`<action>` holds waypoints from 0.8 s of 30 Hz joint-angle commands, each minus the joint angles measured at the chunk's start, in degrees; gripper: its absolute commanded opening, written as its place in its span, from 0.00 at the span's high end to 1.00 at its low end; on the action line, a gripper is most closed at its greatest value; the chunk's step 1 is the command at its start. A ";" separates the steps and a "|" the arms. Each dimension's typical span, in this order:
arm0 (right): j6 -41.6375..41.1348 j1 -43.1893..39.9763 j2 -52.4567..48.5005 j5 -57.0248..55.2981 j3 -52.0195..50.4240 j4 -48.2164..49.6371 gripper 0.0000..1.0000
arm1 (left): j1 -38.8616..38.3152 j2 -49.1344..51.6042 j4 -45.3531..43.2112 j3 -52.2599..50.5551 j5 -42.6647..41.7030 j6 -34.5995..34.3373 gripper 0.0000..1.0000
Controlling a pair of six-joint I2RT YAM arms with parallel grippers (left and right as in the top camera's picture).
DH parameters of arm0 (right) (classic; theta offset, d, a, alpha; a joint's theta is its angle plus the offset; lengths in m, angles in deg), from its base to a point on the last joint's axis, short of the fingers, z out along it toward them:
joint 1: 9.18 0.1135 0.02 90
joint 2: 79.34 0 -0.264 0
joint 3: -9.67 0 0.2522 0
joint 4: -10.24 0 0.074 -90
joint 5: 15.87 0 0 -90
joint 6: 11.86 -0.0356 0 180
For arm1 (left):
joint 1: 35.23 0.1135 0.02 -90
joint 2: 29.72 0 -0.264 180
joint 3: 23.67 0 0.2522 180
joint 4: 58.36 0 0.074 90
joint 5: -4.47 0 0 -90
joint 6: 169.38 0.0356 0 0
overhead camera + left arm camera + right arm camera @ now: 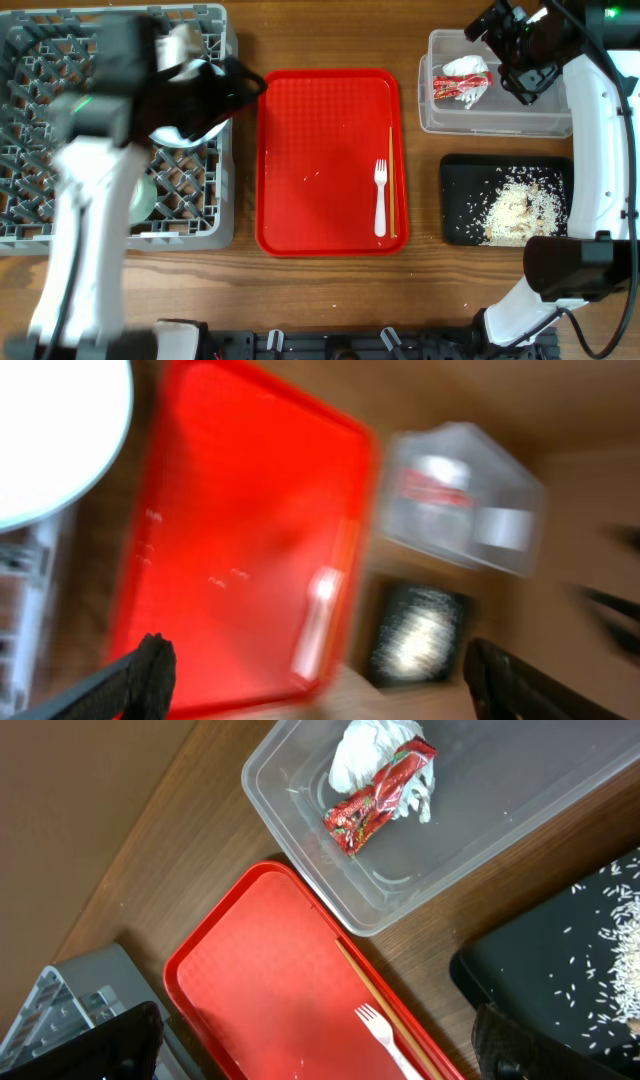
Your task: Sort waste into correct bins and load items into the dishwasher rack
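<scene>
Overhead: the fork [380, 198] and chopsticks [391, 180] lie on the red tray [320, 130] mid-worktop, hard by its right rim, and that raised rim could foul a grab. Left wrist: the left pincer [318, 660] is wide and empty in a blurred picture. Right wrist: the right pincer [315, 1025] is wide and empty near the far-right-corner tub [295, 825], which holds the wrapper [380, 785]. The tray's centre is bare.

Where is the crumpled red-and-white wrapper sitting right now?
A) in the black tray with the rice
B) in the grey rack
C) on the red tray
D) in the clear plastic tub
D: the wrapper lies inside the clear tub, not among the rice in the black tray.
</scene>
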 commanded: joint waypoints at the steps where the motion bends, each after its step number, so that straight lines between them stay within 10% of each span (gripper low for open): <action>1: 0.57 0.07 0.13 -1.01 0.37 -0.02 0.00 | -5.90 10.49 -0.83 2.51 30.60 4.07 0.11; 8: 0.59 0.07 0.13 -1.03 0.37 -0.02 0.00 | -10.78 21.92 -1.44 2.51 57.13 9.88 0.07; 24: 0.57 0.07 0.13 -1.01 0.37 -0.02 0.00 | -11.52 29.81 -5.44 2.47 53.86 18.47 0.23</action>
